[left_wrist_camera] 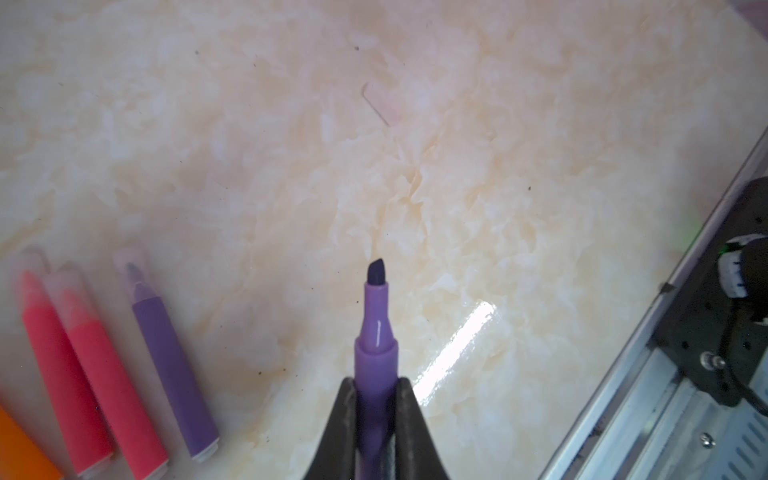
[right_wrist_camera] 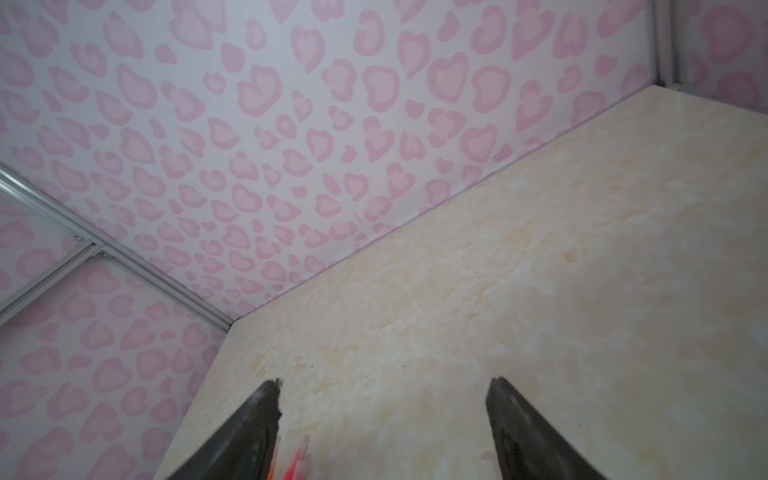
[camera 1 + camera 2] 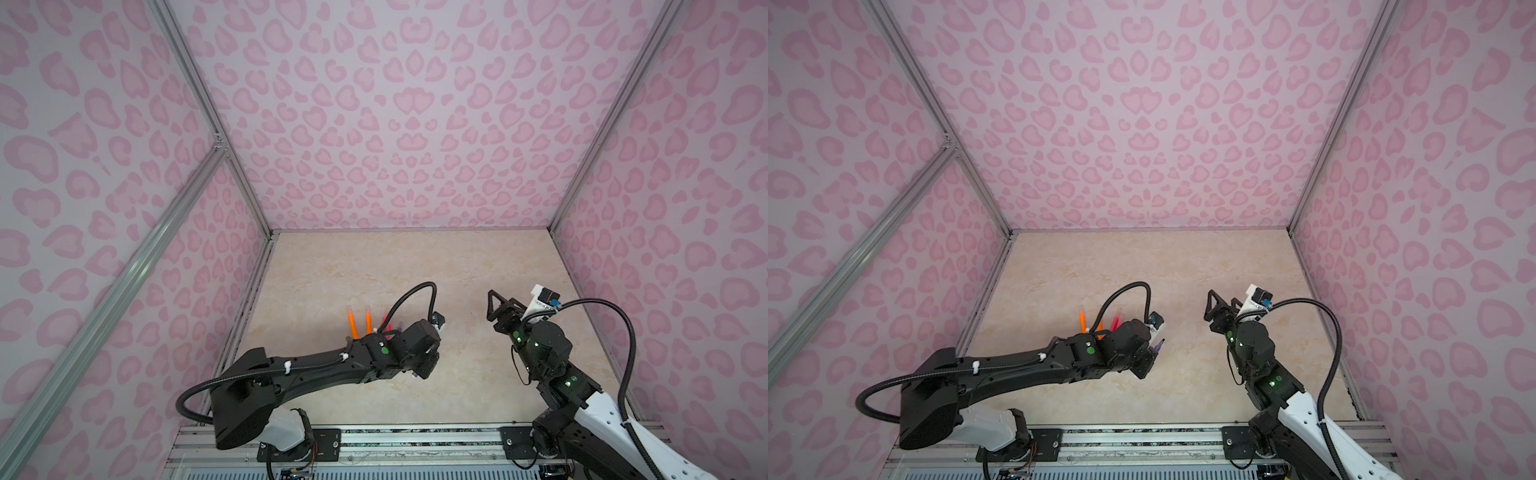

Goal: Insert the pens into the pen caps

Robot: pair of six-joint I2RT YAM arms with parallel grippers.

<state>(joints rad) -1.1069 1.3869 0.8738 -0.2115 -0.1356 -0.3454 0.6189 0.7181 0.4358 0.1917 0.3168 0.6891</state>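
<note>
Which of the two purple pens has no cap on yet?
The purple pen held by the fingers of the left gripper: its dark chisel tip is bare. The other purple pen, lying beside the pink-red pens, wears a clear cap.

two orange pens (image 3: 352, 326), two pink-red pens (image 1: 62, 365), two purple pens (image 1: 173, 374), one loose cap (image 1: 380, 102)
</note>
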